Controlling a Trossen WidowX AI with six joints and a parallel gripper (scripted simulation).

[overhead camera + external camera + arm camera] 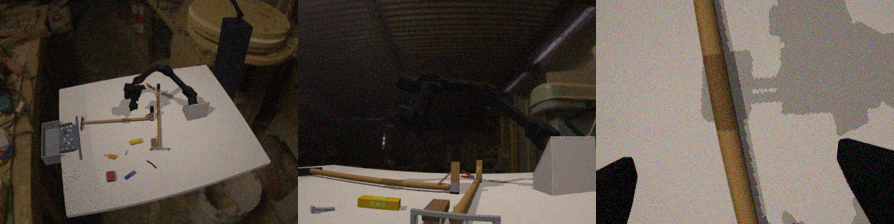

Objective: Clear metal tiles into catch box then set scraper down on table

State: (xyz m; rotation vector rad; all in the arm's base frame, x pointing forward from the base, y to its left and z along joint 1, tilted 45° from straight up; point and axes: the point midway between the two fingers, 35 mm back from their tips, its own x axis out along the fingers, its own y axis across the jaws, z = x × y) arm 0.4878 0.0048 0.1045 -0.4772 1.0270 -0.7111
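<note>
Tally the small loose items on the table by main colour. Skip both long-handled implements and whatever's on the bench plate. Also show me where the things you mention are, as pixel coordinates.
Red: 2 (block [110, 176], red-handled item [149, 86] [465, 176])
Yellow: 1 (bar [136, 141] [379, 203])
Orange: 1 (small piece [112, 156])
Blue: 1 (blue-and-grey piece [128, 176])
Brown: 1 (wooden block [153, 143] [437, 205])
Grey: 1 (bolt [126, 152] [324, 209])
Black: 1 (thin strip [151, 164])
Total: 8

Dim workshop, dark ribbed ceiling overhead, pale strip lights [564, 35] glowing at one side

Big round tan-topped piece [238, 17] [564, 96] with a light band round its rim; dark blue block-like pillar [233, 48] in front of it, near the table's corner; long cluttered bench [35, 57] along the opposite side, wood-coloured, its items blurred; floor between very dark, detail lost; pale rounded shape [236, 195] low beyond the table edge, can't make out what; far wall mostly in shadow, upright brownish boards [515, 141] faintly showing
</note>
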